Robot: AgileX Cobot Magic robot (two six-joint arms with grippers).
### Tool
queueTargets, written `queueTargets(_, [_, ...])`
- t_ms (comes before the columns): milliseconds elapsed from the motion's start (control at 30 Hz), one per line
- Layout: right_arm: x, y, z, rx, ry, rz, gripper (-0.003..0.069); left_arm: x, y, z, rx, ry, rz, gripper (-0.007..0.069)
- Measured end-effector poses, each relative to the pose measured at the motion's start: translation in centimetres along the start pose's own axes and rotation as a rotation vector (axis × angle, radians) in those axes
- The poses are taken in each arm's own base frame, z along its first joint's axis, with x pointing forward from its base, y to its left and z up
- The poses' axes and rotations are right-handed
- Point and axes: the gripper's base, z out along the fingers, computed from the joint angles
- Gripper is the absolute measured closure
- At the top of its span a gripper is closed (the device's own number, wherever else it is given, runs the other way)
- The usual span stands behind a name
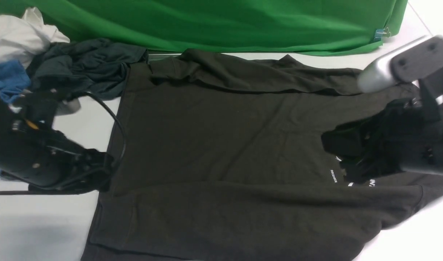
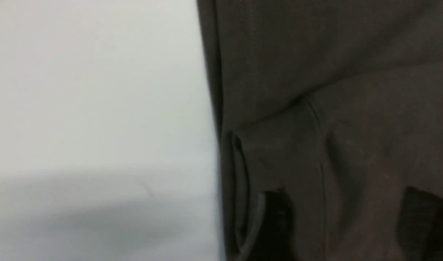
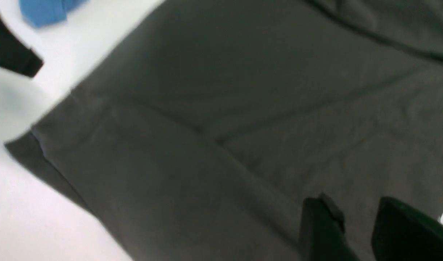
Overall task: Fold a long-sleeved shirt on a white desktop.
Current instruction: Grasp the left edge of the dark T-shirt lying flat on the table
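Observation:
The long-sleeved shirt (image 1: 221,137) lies spread flat across the white desktop (image 1: 44,224), with one sleeve folded along its far side and one along its near side. Its white chest print (image 1: 334,176) shows partly beside my right gripper (image 1: 334,145), which hovers open over the chest. In the right wrist view both dark fingers (image 3: 319,224) stand apart over bare fabric (image 3: 207,127). My left gripper (image 1: 98,170) sits at the shirt's left edge. In the left wrist view it (image 2: 346,217) is open above the seamed hem (image 2: 315,145), with the desktop (image 2: 98,90) beside it.
A dark slate-grey garment (image 1: 87,65), a blue garment (image 1: 7,79) and a white cloth (image 1: 18,36) are piled at the back left. The green backdrop (image 1: 221,21) hangs behind the table. A black cable (image 1: 116,123) loops from my left arm over the shirt's edge.

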Motion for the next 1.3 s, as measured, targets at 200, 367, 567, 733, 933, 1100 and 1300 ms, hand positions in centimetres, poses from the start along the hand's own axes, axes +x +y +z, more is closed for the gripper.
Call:
queueTargets(200, [0.1,0.0,0.3,-0.002,0.019,0.004,0.0419,-1.0,0.4,3.0,0.009,0.018,0.034,-0.002])
queueTargets(367, [0.1,0.0,0.3,-0.003,0.017,0.006,0.0419,-1.2,0.4,5.0,0.034,0.062,0.039,-0.0014])
queueTargets(567, [-0.1,0.0,0.3,0.0,-0.012,0.007,0.0419,-1.0,0.9,7.5,0.032,0.143,0.031,0.0088])
queueTargets(733, [-0.2,0.0,0.3,0.0,-0.019,0.008,0.0419,-1.2,0.9,7.5,0.028,0.123,0.041,0.0189])
queueTargets(933, [-0.3,0.0,0.3,0.001,-0.029,0.008,0.0419,-1.3,1.0,7.6,0.02,0.105,0.055,0.0423])
queueTargets(1100, [-0.3,0.0,0.3,0.0,-0.033,0.011,0.0419,-1.2,1.0,7.8,0.022,0.126,0.058,0.058])
queueTargets(1300, [-0.3,0.0,0.3,-0.001,-0.033,0.013,0.0419,-1.2,1.0,7.8,0.026,0.135,0.064,0.0605])
